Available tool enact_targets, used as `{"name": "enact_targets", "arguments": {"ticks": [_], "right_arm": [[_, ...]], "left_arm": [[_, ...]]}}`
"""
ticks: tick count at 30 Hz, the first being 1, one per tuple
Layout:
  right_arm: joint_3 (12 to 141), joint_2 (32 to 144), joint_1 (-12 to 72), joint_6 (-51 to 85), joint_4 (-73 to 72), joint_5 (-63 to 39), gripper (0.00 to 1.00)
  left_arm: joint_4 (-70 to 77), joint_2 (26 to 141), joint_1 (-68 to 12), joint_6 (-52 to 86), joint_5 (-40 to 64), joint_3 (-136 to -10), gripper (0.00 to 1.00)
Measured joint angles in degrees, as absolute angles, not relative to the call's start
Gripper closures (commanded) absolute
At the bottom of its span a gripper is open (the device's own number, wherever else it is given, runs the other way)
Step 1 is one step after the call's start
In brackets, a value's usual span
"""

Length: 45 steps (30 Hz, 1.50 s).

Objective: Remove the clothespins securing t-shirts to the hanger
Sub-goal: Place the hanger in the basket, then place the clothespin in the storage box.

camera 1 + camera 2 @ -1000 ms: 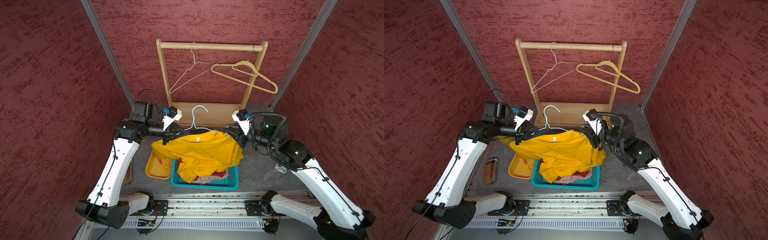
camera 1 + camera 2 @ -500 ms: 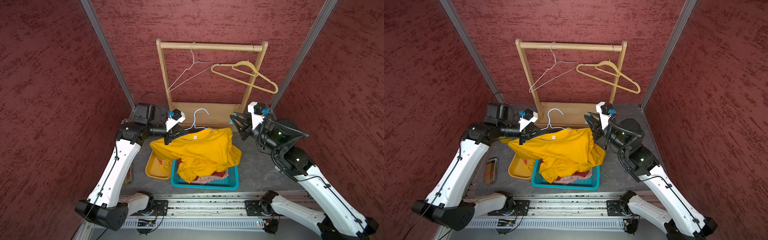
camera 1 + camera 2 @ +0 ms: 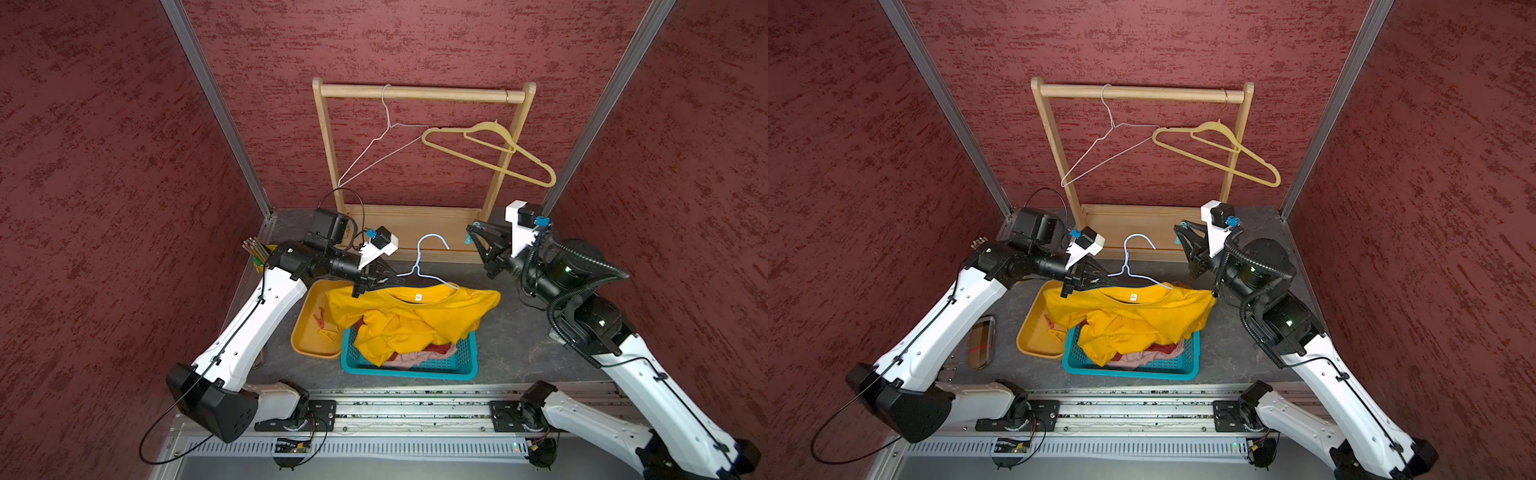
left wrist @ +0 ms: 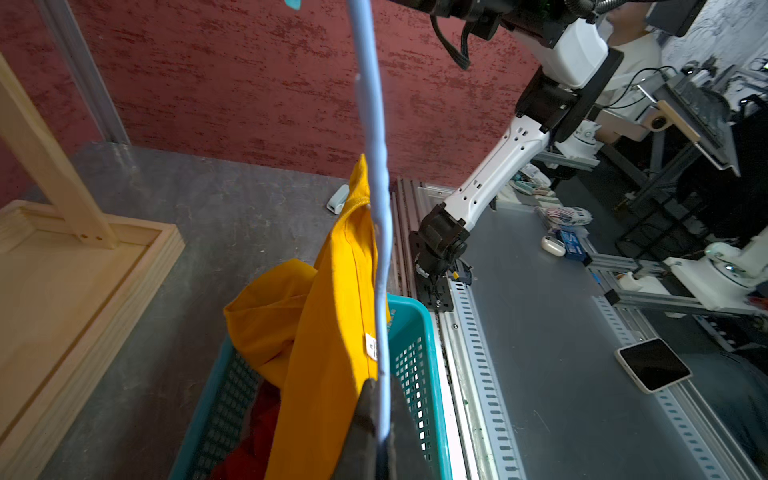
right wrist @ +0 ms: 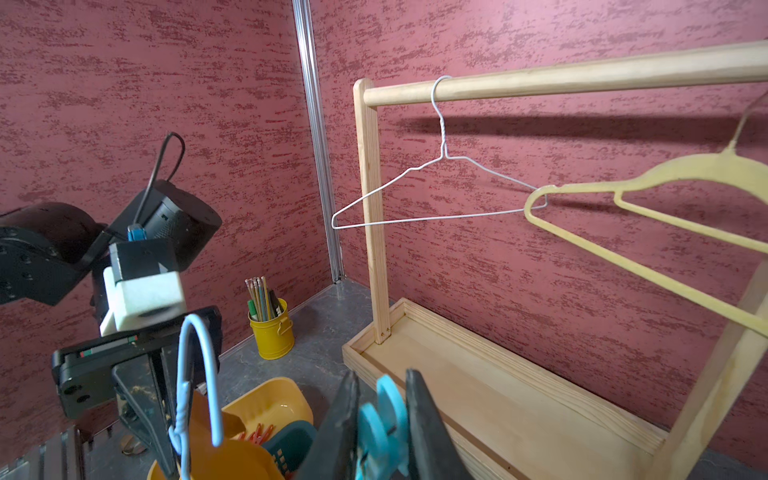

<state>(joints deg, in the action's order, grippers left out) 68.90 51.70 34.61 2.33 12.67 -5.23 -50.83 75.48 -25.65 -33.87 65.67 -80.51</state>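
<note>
Steady light-blue hanger [image 4: 374, 124] in clamped left gripper [image 3: 390, 283]; carry blue clothespin [image 5: 374, 428], pinched in right gripper [image 5: 381, 376], over rim of yellow tray [image 3: 303, 345]; release.

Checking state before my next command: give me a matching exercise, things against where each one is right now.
Things:
1. light blue clothespin
2. blue hanger
3. yellow t-shirt
4. red clothespins

Places:
a. in the yellow tray
b. gripped by the left gripper
c. hanging from the blue hanger, lower part in the teal basket
d. gripped by the right gripper

Pairs: 1-d, 2-b, 3-c, 4-a.
</note>
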Motion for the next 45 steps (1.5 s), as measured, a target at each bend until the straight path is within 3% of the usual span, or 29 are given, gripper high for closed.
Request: {"name": "enact_targets", "arguments": {"ticks": [2,7,11,15,23,27,35,39,45], "right_arm": [[68.93,51.03,34.63,3.16,12.86,-4.23,1.00],[68.82,50.68,34.63,6.55,13.21,-2.55,1.00],[66.13,50.46,34.61,10.76,12.95,-1.91,1.00],[60.69,50.48,34.61,16.32,12.08,-1.45,1.00],[48.77,51.16,34.63,31.57,5.34,-1.13,1.00],[47.51,53.58,34.63,38.63,2.85,-1.52,1.00],[47.51,57.39,34.63,48.12,1.58,-3.86,0.97],[48.21,57.78,34.63,50.76,2.59,-4.89,0.97],[48.36,57.78,34.63,52.99,2.76,-5.78,0.97]], "left_arm": [[-43.88,75.57,-27.11,-28.32,66.61,-75.55,0.99],[-33.91,81.84,-30.39,-15.29,62.63,-68.99,0.78],[-33.28,87.85,-31.22,-10.35,53.95,-69.10,0.52],[-32.82,86.65,-31.24,-8.36,44.34,-67.70,0.39],[-23.64,70.39,-32.23,-7.79,23.24,-61.67,0.42],[-14.59,65.89,-37.80,-9.89,14.74,-59.22,0.44],[0.86,73.91,-51.55,-17.10,3.55,-58.13,0.44],[2.61,79.26,-52.69,-19.33,0.10,-59.79,0.45],[3.07,82.04,-51.55,-20.34,-1.52,-63.66,0.57]]}}
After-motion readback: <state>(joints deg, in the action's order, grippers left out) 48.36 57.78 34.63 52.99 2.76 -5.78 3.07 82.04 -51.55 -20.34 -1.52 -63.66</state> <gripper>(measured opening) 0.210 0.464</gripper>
